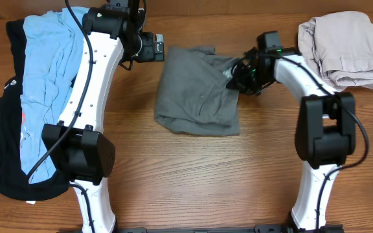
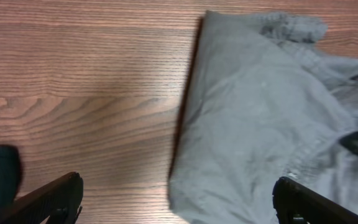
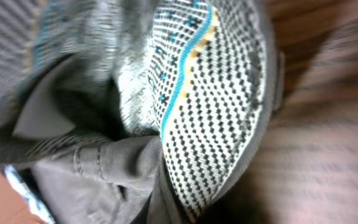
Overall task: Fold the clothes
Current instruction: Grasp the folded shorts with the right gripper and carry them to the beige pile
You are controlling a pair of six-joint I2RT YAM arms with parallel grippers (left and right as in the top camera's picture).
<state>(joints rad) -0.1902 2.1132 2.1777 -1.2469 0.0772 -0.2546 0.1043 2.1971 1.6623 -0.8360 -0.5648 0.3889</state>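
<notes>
The grey shorts [image 1: 196, 90] lie rumpled in the middle of the table. My left gripper [image 1: 155, 47] hovers at their far left corner, open and empty; in the left wrist view its fingers [image 2: 179, 205] straddle the shorts' left edge [image 2: 260, 124]. My right gripper [image 1: 239, 74] is at the shorts' far right edge, shut on bunched fabric. In the right wrist view, grey twill [image 3: 104, 174] and the pale patterned lining [image 3: 222, 93] fill the left and middle of the frame and hide the fingers. A light-blue shirt [image 1: 47, 77] lies on a black garment [image 1: 5, 149] at the left.
A folded beige garment [image 1: 345, 48] sits at the far right corner. Both arm bases stand at the near edge, on either side of the shorts.
</notes>
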